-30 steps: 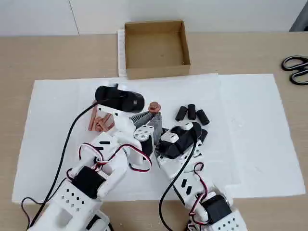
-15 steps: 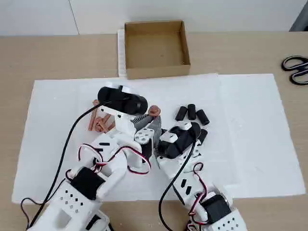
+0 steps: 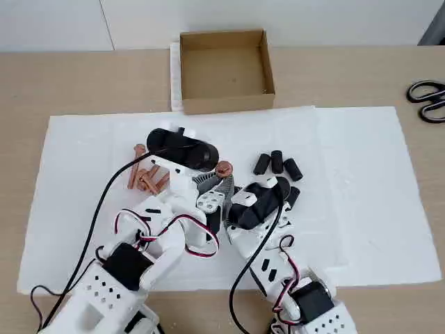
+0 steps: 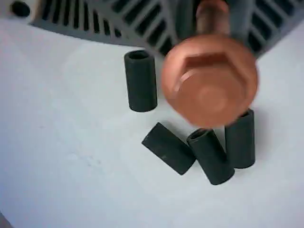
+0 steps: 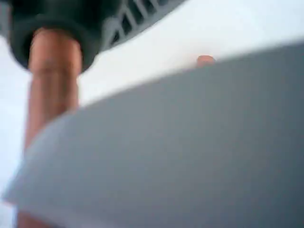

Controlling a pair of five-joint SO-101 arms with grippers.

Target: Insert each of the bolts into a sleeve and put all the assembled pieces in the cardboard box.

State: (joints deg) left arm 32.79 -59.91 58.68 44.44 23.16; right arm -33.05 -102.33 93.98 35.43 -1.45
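White sheet, scissors far off, sleeves near bolt

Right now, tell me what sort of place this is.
Likely a workbench set up for robot assembly practice: a wooden table, a white sheet strewn with loose bolts and sleeves, and a cardboard box.

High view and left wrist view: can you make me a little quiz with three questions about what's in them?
1. True or false: the cardboard box already has assembled pieces inside.
2. What lies far right in the high view? A) scissors B) a spoon C) a cup
3. How many black sleeves can you count in the left wrist view?

Key: 1 false, it is empty; 2 A; 3 four.
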